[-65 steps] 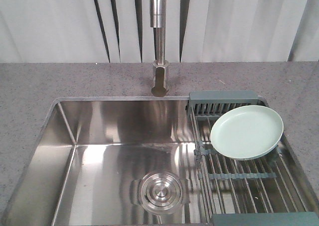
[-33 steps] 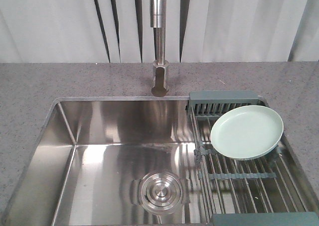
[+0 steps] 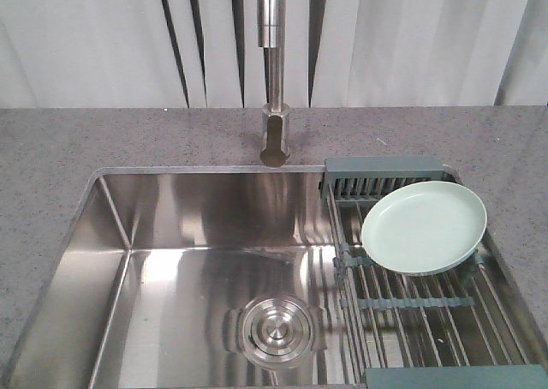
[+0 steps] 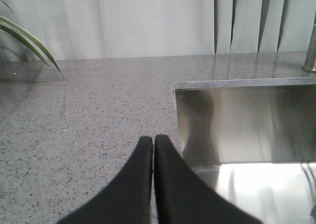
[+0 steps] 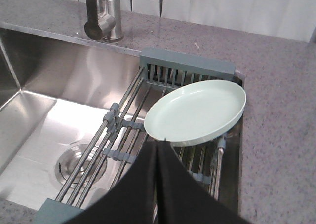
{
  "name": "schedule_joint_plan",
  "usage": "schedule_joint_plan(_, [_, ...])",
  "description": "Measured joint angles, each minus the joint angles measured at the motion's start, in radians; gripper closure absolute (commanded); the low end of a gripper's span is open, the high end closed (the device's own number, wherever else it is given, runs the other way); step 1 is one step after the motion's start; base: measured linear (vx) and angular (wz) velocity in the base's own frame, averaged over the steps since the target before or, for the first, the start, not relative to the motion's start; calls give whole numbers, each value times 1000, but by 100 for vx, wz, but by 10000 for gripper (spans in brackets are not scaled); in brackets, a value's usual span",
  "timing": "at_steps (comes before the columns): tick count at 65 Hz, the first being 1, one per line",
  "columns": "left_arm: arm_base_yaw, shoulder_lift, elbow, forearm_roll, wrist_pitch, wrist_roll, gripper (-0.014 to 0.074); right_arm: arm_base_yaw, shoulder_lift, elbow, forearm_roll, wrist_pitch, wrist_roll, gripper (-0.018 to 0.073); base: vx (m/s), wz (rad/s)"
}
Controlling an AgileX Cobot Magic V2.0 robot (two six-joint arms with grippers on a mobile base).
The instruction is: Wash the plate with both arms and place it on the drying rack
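Countertop point(image 4: 74, 130) fills much of the left half of the left wrist view, where the left gripper point(image 4: 153, 141) sits pressed closed, holding nothing. Right of centre in the front view, the plate point(image 3: 424, 227) lies on the drying rack point(image 3: 411, 302); the right gripper point(image 5: 159, 147), closed and empty, points at its near rim. Placement looks done; whether washing happened can't be told.

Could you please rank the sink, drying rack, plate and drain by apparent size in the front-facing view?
1. Sink
2. Drying rack
3. Plate
4. Drain, smallest; it sits lower in the basin, so it may look slightly undersized.
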State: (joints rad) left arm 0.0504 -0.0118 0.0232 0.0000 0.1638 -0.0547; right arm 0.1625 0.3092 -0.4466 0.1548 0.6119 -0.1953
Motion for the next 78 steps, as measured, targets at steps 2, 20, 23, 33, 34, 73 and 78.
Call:
schedule_joint_plan(2, [0, 0, 0, 0, 0, 0, 603, -10, -34, 36, -5, -14, 18, 566, 0, 0])
schedule_joint_plan(20, [0, 0, 0, 0, 1, 0, 603, -140, -275, 271, -19, -91, 173, 566, 0, 0])
schedule_joint_plan(23, [0, 0, 0, 0, 1, 0, 603, -151, -292, 294, -29, -112, 195, 566, 0, 0])
schedule_joint_plan(33, [0, 0, 0, 0, 1, 0, 603, -160, -309, 386, -54, -252, 240, 566, 0, 0])
schedule_joint_plan(34, [0, 0, 0, 0, 1, 0, 603, -160, -309, 395, -54, -269, 242, 566, 0, 0])
schedule_joint_plan(73, [0, 0, 0, 0, 1, 0, 603, -77, -320, 474, -292, -666, 254, 566, 0, 0])
schedule_joint_plan(78, [0, 0, 0, 0, 1, 0, 603, -77, -320, 474, -293, -667, 254, 566, 0, 0])
